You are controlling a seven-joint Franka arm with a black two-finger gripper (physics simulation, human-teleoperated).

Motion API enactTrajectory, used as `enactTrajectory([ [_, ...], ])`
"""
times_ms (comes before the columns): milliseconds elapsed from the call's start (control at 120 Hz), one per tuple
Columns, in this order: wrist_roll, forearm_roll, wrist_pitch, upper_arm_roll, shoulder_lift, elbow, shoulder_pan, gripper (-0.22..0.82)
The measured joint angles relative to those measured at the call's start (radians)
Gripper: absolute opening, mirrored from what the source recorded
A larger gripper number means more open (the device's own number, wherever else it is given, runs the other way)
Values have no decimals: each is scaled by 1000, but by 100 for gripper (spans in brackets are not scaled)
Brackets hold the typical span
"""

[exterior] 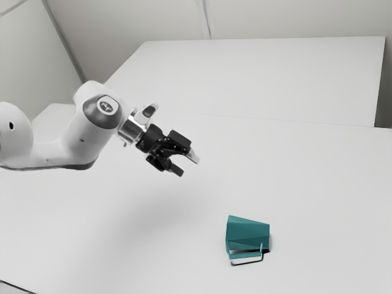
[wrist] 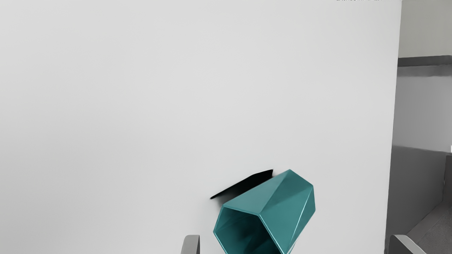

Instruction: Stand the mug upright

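Note:
My gripper (exterior: 188, 164) hangs above the table in the exterior view, up and to the exterior view's left of the mug. The teal faceted mug (exterior: 247, 234) lies on its side, its handle (exterior: 245, 254) toward the exterior view's bottom. In the wrist view the mug (wrist: 282, 208) shows its dark open mouth, with its lower part cut off by the picture's edge. The gripper (wrist: 295, 245) is open there, its two fingertips wide apart, and holds nothing.
A white table (exterior: 331, 177) lies under the arm and mug. The table's edge (wrist: 392, 134) runs along one side in the wrist view, with grey floor and wall beyond. A white panel (exterior: 257, 76) stands behind in the exterior view.

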Motion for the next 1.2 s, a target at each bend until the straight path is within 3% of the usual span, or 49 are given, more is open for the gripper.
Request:
enactTrajectory([
  [183,176,-185,38,-5,11,-81,-15,58],
  [575,428,-346,66,-26,25,-184,-39,58],
  [1200,523,-538,91,-65,77,-238,-110,58],
])
